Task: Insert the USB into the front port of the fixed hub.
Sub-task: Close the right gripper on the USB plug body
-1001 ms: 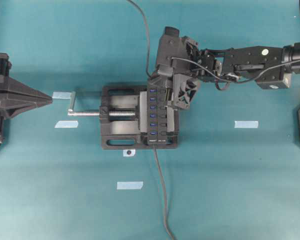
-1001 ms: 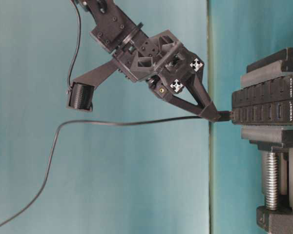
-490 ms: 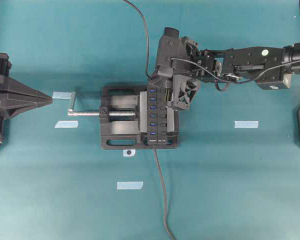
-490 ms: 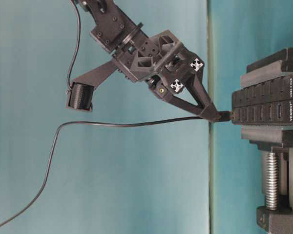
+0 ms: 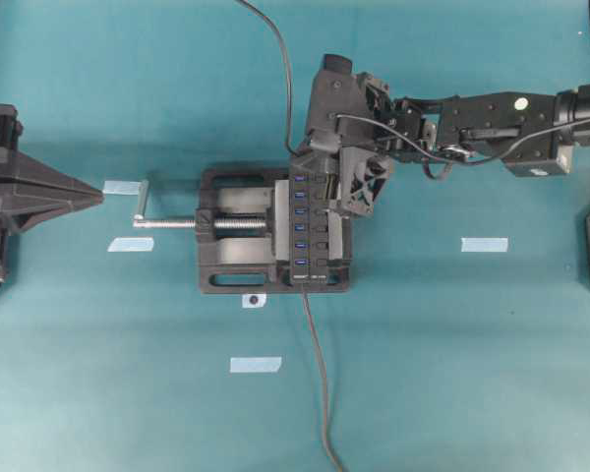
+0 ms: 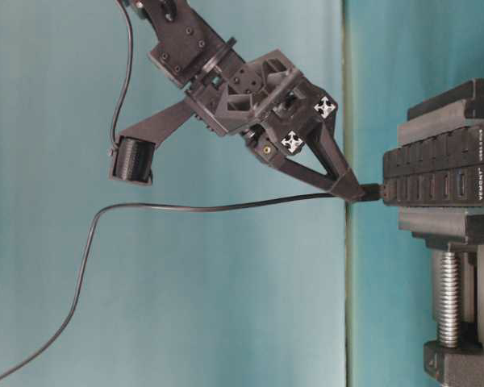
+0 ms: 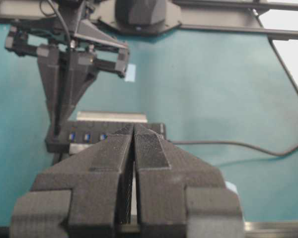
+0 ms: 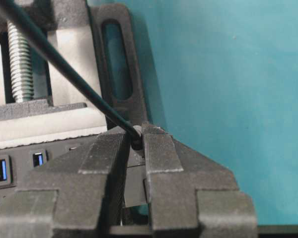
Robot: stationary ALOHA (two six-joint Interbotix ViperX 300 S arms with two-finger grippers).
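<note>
USB, a small black plug [image 6: 373, 192] on thin grey cable, is pinched in the right gripper [image 6: 351, 191] against the end of the vise-clamped long black hub [image 6: 440, 179], lined up for insertion; the left gripper [image 7: 134, 144] rests closed, holding nothing.

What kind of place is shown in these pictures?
Probably a robotics lab bench: a teal mat marked with tape strips, a vise clamping a USB hub, and the right claw nearby.

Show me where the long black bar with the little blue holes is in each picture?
Overhead: the fixed hub sits mid-picture, clamped in the vise.
Table-level: at the right edge, white lettering on it.
Left wrist: left of centre, behind the left gripper.
Right wrist: bottom left, blue ports showing.
Shared landmark: the vise's silver screw.
</note>
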